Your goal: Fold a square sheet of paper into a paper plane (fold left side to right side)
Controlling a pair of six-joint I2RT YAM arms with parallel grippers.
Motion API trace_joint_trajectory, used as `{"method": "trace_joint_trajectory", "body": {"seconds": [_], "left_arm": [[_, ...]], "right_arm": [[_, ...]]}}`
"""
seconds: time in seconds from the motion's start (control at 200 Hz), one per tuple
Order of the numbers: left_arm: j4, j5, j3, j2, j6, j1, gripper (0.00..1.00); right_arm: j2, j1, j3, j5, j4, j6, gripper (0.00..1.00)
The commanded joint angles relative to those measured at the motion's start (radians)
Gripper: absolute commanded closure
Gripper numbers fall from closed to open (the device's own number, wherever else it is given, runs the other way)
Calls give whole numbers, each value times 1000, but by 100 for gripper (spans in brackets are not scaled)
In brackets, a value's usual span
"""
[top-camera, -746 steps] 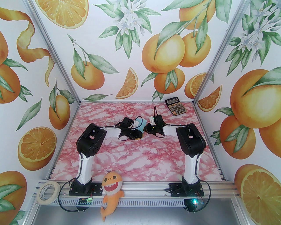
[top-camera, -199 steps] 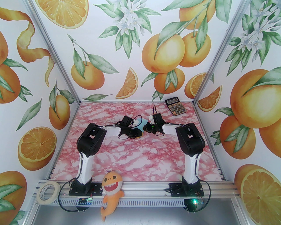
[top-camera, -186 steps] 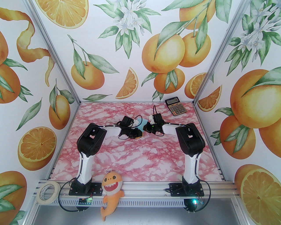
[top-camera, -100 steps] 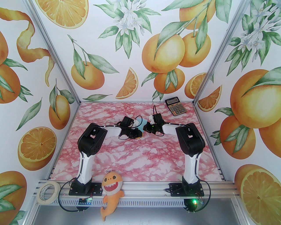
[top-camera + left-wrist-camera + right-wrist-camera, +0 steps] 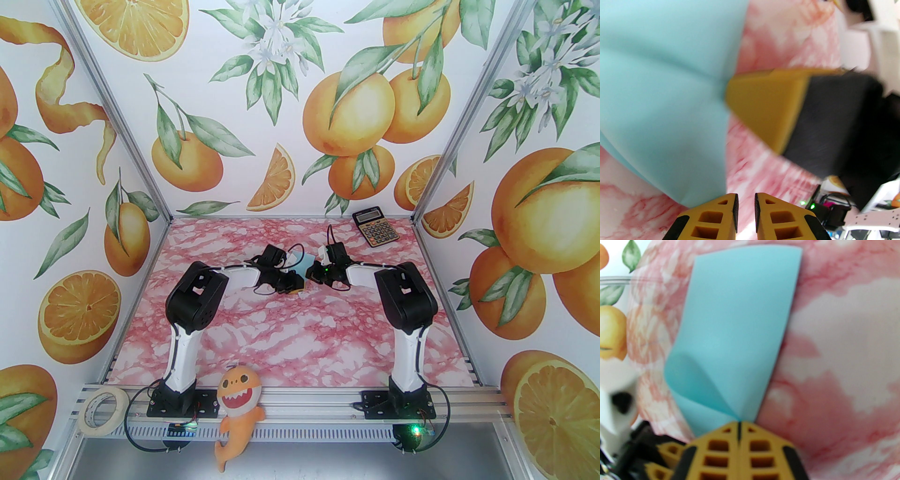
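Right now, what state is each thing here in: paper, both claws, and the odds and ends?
light-blue sheet of paper, doubled over, fold rounded, not pressed flat.
right gripper, shut on the paper's near edge.
left gripper, slightly open, holding nothing.
calculator, lying face up.
masking tape roll, lying flat on the front rail.
orange plush shark, upright against the front rail.

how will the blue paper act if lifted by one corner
Probably floppy: the blue paper curls in a soft loop by the right pincer rather than lying flat. Likely very light, so a push may buckle it; it puckers where pinched.
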Motion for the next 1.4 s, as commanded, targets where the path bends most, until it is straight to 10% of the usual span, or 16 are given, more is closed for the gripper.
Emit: {"method": "trace_joint_trajectory", "body": {"seconds": [0.0, 1.396], "left_arm": [[-28, -4, 73, -27, -1, 11, 79], [-41, -31, 117, 33, 30, 77, 78]], "right_arm": [[23, 0, 6, 23, -5, -17, 100], [23, 1, -1, 15, -4, -14, 100]]}}
